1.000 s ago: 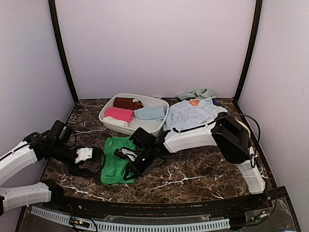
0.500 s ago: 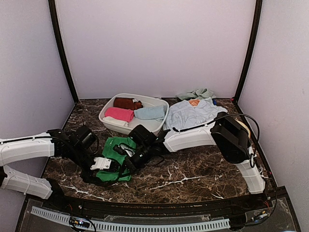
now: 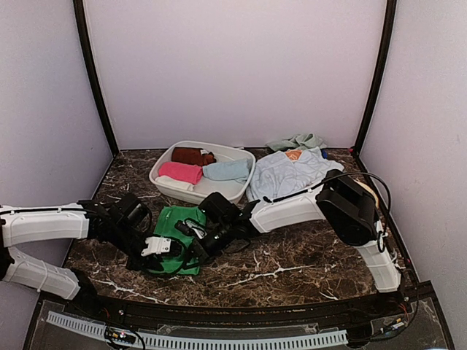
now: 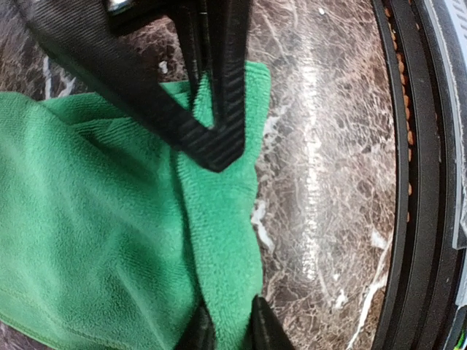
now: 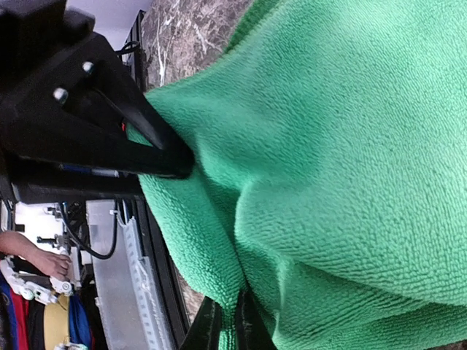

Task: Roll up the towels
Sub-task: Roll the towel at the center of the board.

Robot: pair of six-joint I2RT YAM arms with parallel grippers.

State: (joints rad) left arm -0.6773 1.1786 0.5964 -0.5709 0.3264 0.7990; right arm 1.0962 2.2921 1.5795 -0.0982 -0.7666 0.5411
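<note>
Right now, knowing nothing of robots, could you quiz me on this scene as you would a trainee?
1. True or false: the left pincer and the right pincer both pinch the green towel.
2. Where is the pink towel? A) in the white basin; B) on the marble table; C) in a pincer.
3. What colour is the large towel spread out beside the basin?
Key: 1 true; 2 A; 3 pale blue.

From above, you lose much of the green towel (image 3: 171,217) under the left gripper (image 3: 172,251) and right gripper (image 3: 191,235); in both wrist views the bottom edge crops the fingertips (image 4: 195,337).
</note>
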